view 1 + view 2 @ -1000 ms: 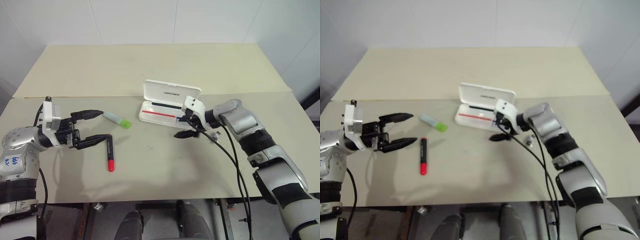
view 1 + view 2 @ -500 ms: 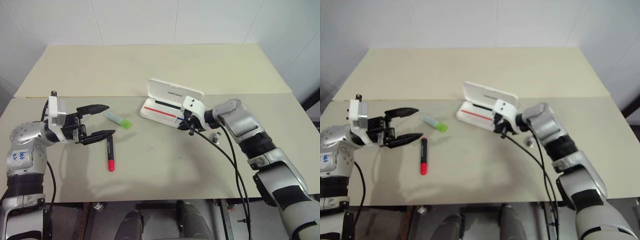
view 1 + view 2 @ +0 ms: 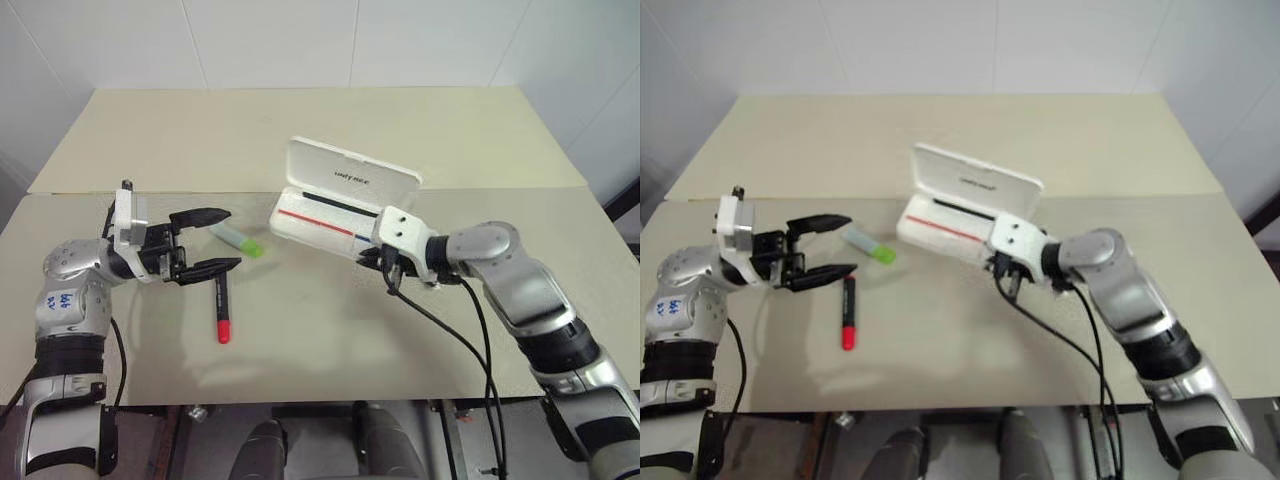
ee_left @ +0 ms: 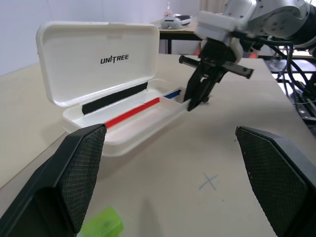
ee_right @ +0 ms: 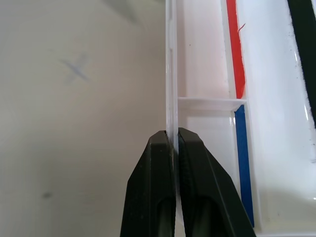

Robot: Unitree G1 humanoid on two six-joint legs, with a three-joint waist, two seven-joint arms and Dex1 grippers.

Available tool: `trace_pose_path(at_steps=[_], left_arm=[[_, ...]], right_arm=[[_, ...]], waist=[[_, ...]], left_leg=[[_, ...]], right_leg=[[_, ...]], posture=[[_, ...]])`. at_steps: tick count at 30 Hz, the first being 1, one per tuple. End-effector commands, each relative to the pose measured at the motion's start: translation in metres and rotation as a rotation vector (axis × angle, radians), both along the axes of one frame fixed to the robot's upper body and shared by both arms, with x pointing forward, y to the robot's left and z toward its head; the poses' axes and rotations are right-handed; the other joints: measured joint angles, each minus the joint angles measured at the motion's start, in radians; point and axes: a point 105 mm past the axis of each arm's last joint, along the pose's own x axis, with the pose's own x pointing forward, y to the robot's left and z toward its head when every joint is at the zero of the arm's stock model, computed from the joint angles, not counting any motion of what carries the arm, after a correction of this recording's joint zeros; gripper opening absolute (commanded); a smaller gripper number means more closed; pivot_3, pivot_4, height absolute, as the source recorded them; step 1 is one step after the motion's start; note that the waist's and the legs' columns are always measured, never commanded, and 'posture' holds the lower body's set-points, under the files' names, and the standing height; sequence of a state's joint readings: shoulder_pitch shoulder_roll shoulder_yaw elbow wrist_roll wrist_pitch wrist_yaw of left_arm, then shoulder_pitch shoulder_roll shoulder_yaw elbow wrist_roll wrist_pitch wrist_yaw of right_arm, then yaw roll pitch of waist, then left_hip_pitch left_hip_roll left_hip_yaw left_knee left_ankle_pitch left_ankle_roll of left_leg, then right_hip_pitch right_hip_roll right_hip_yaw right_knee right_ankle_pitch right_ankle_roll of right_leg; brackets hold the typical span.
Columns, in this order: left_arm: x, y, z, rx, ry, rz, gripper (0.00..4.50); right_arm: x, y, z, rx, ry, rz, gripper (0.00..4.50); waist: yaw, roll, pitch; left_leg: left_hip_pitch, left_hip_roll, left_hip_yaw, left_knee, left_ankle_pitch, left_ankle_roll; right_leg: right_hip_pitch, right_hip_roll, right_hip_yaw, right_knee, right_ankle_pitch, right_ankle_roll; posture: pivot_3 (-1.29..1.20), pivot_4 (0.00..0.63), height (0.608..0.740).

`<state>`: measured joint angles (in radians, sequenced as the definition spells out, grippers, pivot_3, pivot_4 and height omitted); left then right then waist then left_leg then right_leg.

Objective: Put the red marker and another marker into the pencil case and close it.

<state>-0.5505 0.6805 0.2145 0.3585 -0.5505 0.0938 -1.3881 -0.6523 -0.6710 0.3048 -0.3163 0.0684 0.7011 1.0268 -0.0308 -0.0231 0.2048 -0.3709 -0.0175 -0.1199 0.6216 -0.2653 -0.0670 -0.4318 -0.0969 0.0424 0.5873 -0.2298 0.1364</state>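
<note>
Lifted off the table near the slim black-barrelled red marker (image 3: 220, 305) and stubby green-capped highlighter (image 3: 238, 238), the flat white plastic pencil case (image 3: 325, 215) (lid up) has its front wall pinched by the right gripper (image 5: 173, 148); the left gripper (image 3: 215, 241) gapes beside both, neither yet packed.

Probably a robotics lab: bare beige table (image 3: 330, 130), white panelled walls (image 3: 270, 40), cluttered workbench (image 4: 173, 22) behind.

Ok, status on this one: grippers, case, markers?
Right gripper shut on case front wall, lid open. Left gripper open, empty, near green marker. Red marker on table. Nothing blocking.
</note>
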Motion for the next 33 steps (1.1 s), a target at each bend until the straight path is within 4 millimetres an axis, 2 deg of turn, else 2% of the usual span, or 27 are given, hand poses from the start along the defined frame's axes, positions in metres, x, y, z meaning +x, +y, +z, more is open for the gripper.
trace_pose_path(at_steps=[1,5,8,13,20,22,23,32,33], left_arm=[[-0.001,0.0,0.006,-0.006,-0.019,-0.022,4.5],[-0.002,-0.001,0.004,-0.01,-0.011,-0.035,4.5],[-0.007,0.001,0.004,-0.024,0.009,-0.053,4.5],[-0.022,0.011,0.002,-0.032,0.037,-0.076,4.5],[-0.033,0.029,-0.013,0.067,0.099,-0.024,4.5],[-0.033,0.032,-0.016,0.09,0.1,-0.004,4.5],[-0.033,0.032,-0.016,0.091,0.098,0.001,4.5],[-0.033,0.026,-0.018,0.082,0.09,0.012,4.5],[-0.032,0.026,-0.018,0.082,0.09,0.013,4.5]], right_arm=[[-0.03,0.004,0.004,-0.044,-0.004,0.127,0.03],[-0.047,-0.003,-0.013,-0.142,0.017,0.19,0.03],[-0.056,-0.009,-0.034,-0.213,0.021,0.225,0.03],[-0.051,-0.019,-0.05,-0.25,0.013,0.203,0.03],[-0.042,-0.021,-0.053,-0.213,0.027,0.175,0.03],[-0.038,-0.021,-0.053,-0.208,0.029,0.172,0.03],[-0.037,-0.021,-0.053,-0.208,0.028,0.171,0.03],[-0.029,-0.02,-0.05,-0.196,0.027,0.17,0.03],[-0.029,-0.019,-0.05,-0.196,0.027,0.171,0.56]], waist=[[0.0,0.0,0.0],[0.002,0.0,0.0],[0.003,0.0,0.0],[-0.003,0.0,0.0],[0.002,-0.001,0.0],[0.002,-0.002,0.0],[0.001,-0.002,0.0],[0.0,-0.002,0.0],[0.001,-0.002,0.0]], left_leg=[[0.0,0.0,0.0,0.0,0.0,0.0],[0.0,0.0,0.0,0.002,0.0,0.0],[0.0,0.0,0.0,0.003,0.0,0.0],[0.0,0.001,0.002,0.003,0.0,0.001],[0.001,0.001,0.002,0.006,0.0,0.001],[0.001,0.001,0.002,0.006,0.0,0.001],[0.001,0.001,0.002,0.007,0.0,0.001],[0.001,0.003,0.002,0.008,0.001,0.001],[0.001,0.003,0.002,0.008,0.001,0.001]], right_leg=[[0.0,0.0,0.0,0.0,0.0,0.0],[0.002,0.0,0.0,-0.001,0.0,0.0],[0.002,0.0,0.0,-0.002,0.0,0.0],[0.002,0.0,0.001,-0.002,0.0,0.0],[0.004,0.001,0.001,-0.002,-0.001,-0.001],[0.004,0.001,0.001,-0.002,-0.003,-0.007],[0.004,0.001,0.001,-0.002,-0.008,-0.016],[0.004,0.003,0.001,-0.001,-0.004,-0.019],[0.004,0.003,0.001,-0.001,-0.004,-0.019]], posture=[[0.0,0.15,0.74],[0.0,0.15,0.74],[0.0,0.15,0.74],[0.0,0.15,0.74],[0.0,0.15,0.74],[0.0,0.15,0.74],[0.0,0.15,0.74],[0.0,0.15,0.74],[0.0,0.15,0.74]])
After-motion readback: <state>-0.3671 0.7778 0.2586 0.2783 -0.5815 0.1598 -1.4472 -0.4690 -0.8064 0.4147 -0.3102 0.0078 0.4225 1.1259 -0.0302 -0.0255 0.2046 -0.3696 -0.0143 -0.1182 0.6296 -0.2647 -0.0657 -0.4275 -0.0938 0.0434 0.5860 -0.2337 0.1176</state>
